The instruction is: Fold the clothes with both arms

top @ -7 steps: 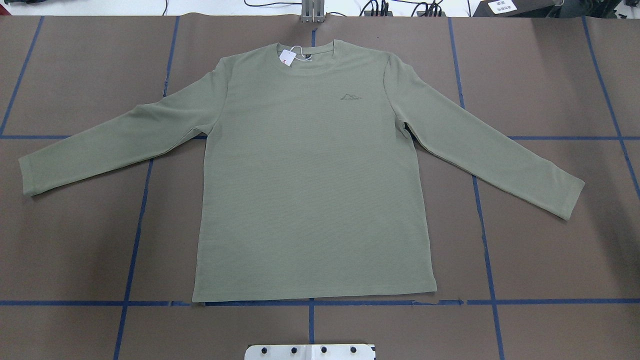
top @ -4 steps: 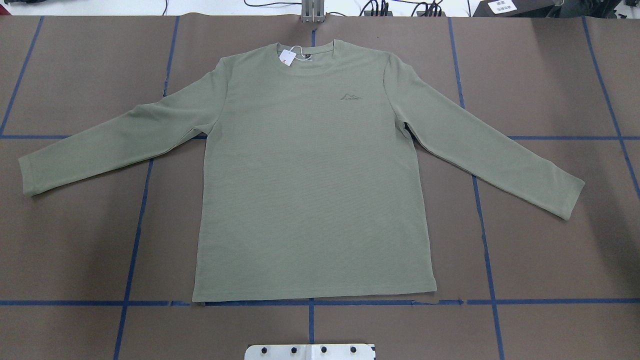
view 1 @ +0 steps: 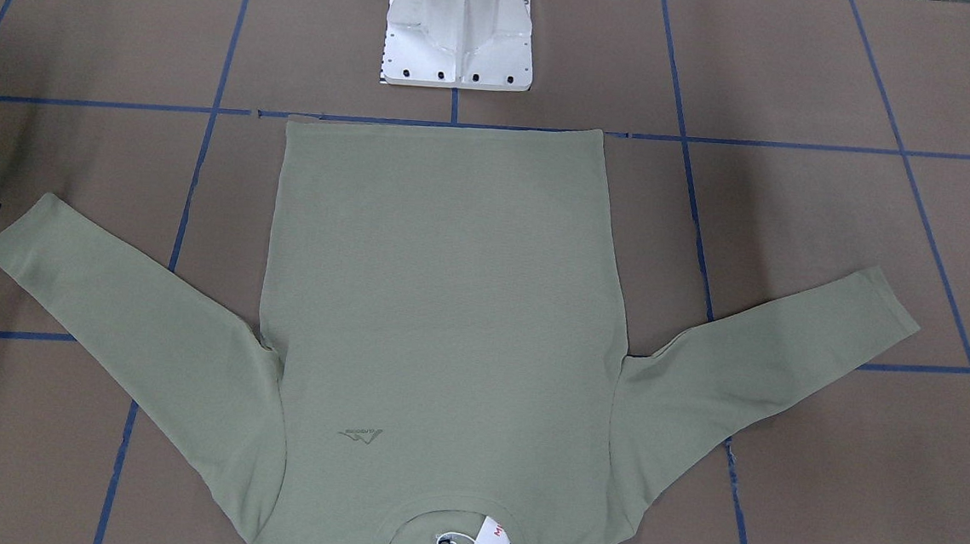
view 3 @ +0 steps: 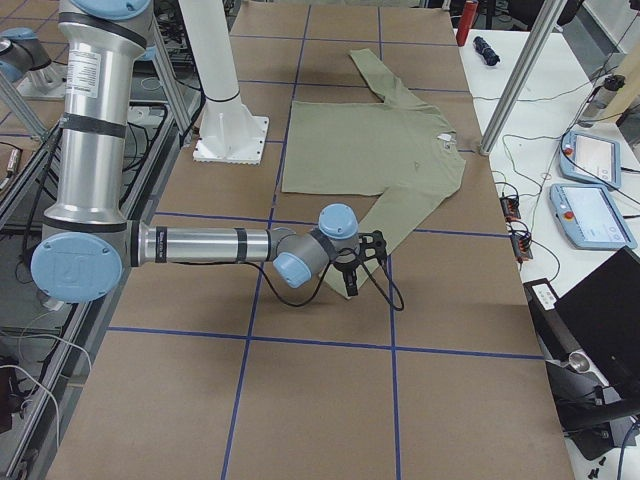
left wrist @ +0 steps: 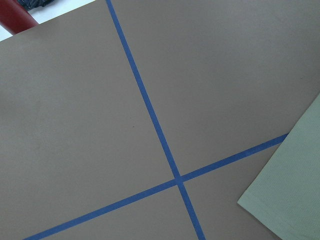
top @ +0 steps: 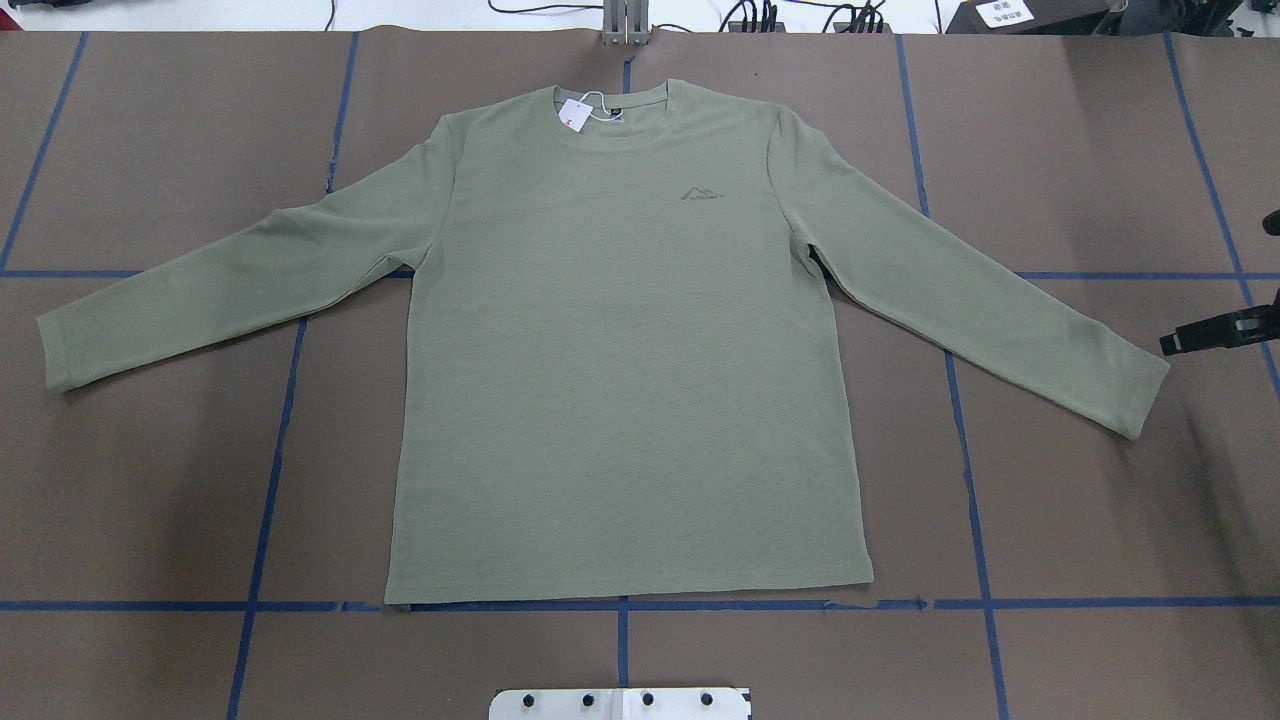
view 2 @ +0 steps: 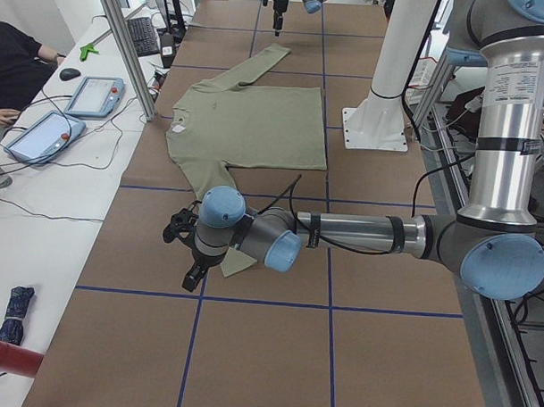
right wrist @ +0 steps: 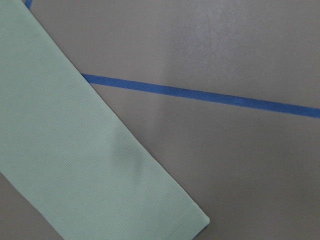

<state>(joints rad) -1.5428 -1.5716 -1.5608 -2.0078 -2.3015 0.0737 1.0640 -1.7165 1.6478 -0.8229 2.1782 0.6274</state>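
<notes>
item: white base plate (top: 620, 703), nearest the robot, on the brown table (top: 150, 500), which is marked with blue tape lines (top: 265, 500).

item: one green long-sleeved shirt (top: 620, 380), lying flat and face up in the middle of the table. its hem lies along the tape line just past the base plate, and both sleeves are spread out and angled toward the robot. a small dark logo (top: 703, 193) is on the chest. a white tag (top: 574, 113) lies at the collar, the far end.

item: right claw (top: 1215, 332), black, just beside the cuff (top: 1145, 400) on the robot's right. only part of it is in view, so i cannot tell if it is open or closed.

item: left claw (view 2: 185, 250), seen only from the side, high above the table near the other cuff (top: 55, 350). its state cannot be told. the left wrist view takes in a corner of that cuff and a tape crossing.

item: black cables (top: 800, 15), beyond the far table edge.
</notes>
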